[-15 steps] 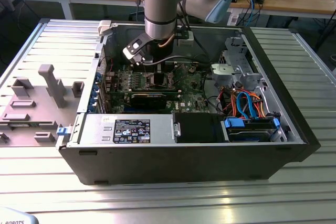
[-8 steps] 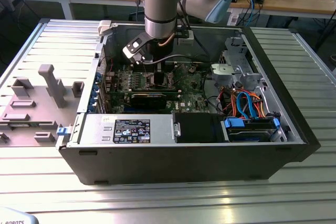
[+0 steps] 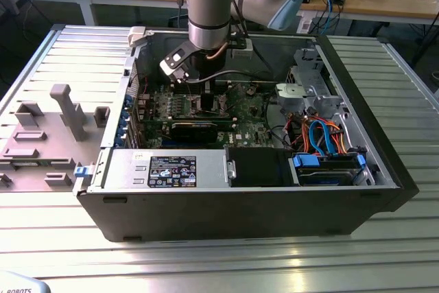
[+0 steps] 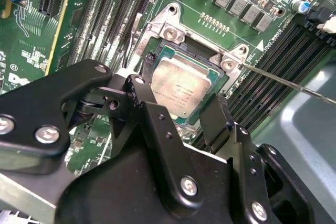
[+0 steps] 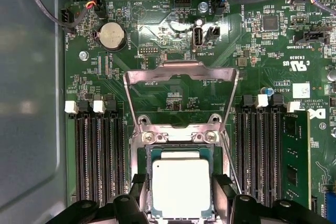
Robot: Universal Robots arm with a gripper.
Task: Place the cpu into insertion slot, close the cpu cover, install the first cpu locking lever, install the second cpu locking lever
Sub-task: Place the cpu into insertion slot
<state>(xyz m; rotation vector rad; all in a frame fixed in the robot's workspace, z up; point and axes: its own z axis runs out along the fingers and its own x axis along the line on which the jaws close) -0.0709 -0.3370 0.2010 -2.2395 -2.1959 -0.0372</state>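
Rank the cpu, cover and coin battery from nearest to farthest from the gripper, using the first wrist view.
1. cpu, lying in the slot, right at the gripper.
2. cover, swung open beyond the slot.
3. coin battery, past the cover's far end.

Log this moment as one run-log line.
cpu: lying in insertion slot | cpu cover: swung open, off the slot | gripper: low over cpu
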